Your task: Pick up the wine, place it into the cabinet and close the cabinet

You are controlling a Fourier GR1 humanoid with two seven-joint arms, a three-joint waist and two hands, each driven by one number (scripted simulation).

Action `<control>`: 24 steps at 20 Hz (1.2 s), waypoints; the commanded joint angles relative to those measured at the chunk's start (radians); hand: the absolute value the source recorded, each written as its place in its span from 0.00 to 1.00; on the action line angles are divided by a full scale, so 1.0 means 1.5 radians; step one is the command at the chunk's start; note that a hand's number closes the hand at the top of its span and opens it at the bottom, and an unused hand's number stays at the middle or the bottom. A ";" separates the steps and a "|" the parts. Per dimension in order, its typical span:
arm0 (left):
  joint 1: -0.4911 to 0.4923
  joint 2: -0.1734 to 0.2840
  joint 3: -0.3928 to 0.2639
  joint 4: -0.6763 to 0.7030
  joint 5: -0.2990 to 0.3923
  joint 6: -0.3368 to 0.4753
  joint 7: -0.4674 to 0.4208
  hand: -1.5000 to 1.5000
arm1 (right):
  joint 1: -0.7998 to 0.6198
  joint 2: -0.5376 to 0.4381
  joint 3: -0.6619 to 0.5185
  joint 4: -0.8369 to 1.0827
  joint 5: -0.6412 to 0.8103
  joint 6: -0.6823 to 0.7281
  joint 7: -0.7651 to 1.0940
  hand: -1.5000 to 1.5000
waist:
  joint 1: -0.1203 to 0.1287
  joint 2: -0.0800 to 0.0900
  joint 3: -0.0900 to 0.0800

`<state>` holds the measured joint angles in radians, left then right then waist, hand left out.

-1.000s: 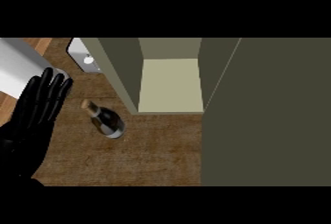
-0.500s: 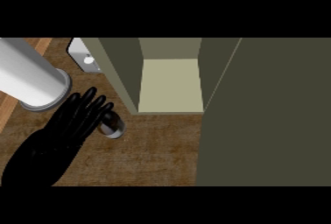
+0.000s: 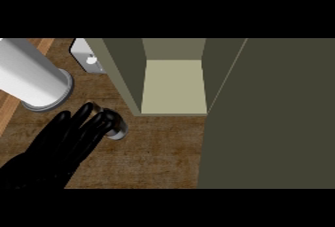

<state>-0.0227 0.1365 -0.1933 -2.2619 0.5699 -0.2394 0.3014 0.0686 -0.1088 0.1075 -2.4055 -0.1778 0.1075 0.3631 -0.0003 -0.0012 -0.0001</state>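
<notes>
Only the base end of the wine bottle point(image 3: 120, 132) shows on the wooden counter, left of the cabinet's front; the rest is hidden. My left hand point(image 3: 62, 144) reaches in from the lower left, and its straight fingers point(image 3: 98, 119) lie over the bottle, covering its neck and body. Whether they touch it I cannot tell. A grey cylinder fills the upper left. The cabinet point(image 3: 173, 86) stands open, showing a pale shelf inside. Its dark door point(image 3: 271, 115) is swung out and takes up the right side. My right hand does not show.
A white boxy object point(image 3: 88, 57) sits at the back left, beside the cabinet's left wall point(image 3: 124, 75). Bare wooden counter point(image 3: 153, 155) lies in front of the cabinet. A lighter strip point(image 3: 8, 111) marks the counter's left edge.
My left hand swung from the left edge to the right, over the bottle, hiding most of it. More of the grey cylinder came into view at the upper left.
</notes>
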 commanded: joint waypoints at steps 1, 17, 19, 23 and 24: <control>0.012 -0.009 -0.018 -0.074 0.001 0.045 0.054 0.00 | -0.034 0.000 0.007 -0.072 -0.005 -0.030 0.086 0.00 | 0.001 0.000 0.000; 0.011 -0.031 -0.006 -0.086 -0.032 0.122 0.099 0.00 | -0.069 0.001 -0.002 -0.104 -0.005 -0.052 0.157 0.00 | 0.000 0.000 0.000; -0.020 -0.022 0.040 -0.069 0.014 0.132 0.128 0.00 | -0.098 0.015 0.023 -0.076 0.020 -0.064 0.160 0.00 | 0.001 0.000 0.000; -0.026 -0.022 0.062 -0.038 -0.016 0.134 0.111 0.00 | -0.101 0.002 0.002 -0.134 -0.006 -0.071 0.212 0.00 | -0.002 0.000 0.000; -0.012 -0.007 0.100 -0.005 -0.009 0.087 0.072 0.00 | -0.070 0.008 0.005 -0.082 0.014 -0.047 0.144 0.00 | -0.001 0.000 0.000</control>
<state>-0.0449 0.1099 -0.1144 -2.3050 0.5539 -0.0727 0.4473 -0.0610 -0.0955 0.1240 -2.4567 -0.1349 0.0345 0.5553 -0.0013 -0.0014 -0.0002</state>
